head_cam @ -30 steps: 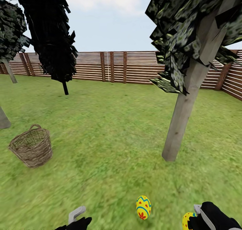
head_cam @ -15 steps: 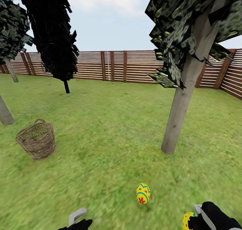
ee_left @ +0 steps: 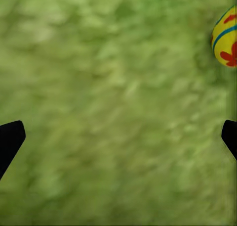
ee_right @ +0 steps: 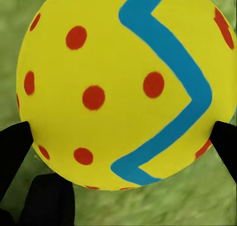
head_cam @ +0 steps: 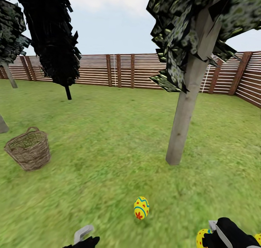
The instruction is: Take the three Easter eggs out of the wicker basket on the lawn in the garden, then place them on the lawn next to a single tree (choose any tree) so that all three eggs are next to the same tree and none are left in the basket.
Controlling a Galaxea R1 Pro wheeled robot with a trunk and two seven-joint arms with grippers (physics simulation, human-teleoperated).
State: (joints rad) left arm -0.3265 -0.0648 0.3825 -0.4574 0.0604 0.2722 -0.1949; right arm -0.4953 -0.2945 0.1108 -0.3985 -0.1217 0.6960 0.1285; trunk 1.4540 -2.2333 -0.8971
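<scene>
**Ana:** Well, what is cut off or hard to read?

**Ben:** Both arms sit at the head view's lower edge. The right gripper [head_cam: 210, 230] is mostly out of frame; its wrist view shows dark fingertips [ee_right: 15, 147] pressed to either side of a bright yellow egg with red dots and a blue zigzag [ee_right: 123, 87], so it is clamped on that one. The left gripper [head_cam: 84, 237] shows one pale finger; in its wrist view the two dark tips [ee_left: 10, 139] stand wide apart with bare grass between.

**Ana:** And the other eggs?

**Ben:** A second yellow egg with blue bands and a red flower [head_cam: 141, 207] stands on the mottled green lawn [head_cam: 108, 150], ahead of the grippers and between them. The tan woven wicker basket with its thin arched handle [head_cam: 28, 149] is well off ahead-left of the left gripper; I cannot tell what is inside it.

**Ana:** Room to move?

**Ben:** Open grass all round. A pale grey-tan straight tree trunk [head_cam: 183, 117] rises ahead of the right gripper, near the standing egg. A brown slatted wooden fence [head_cam: 119, 70] closes the far side.
</scene>
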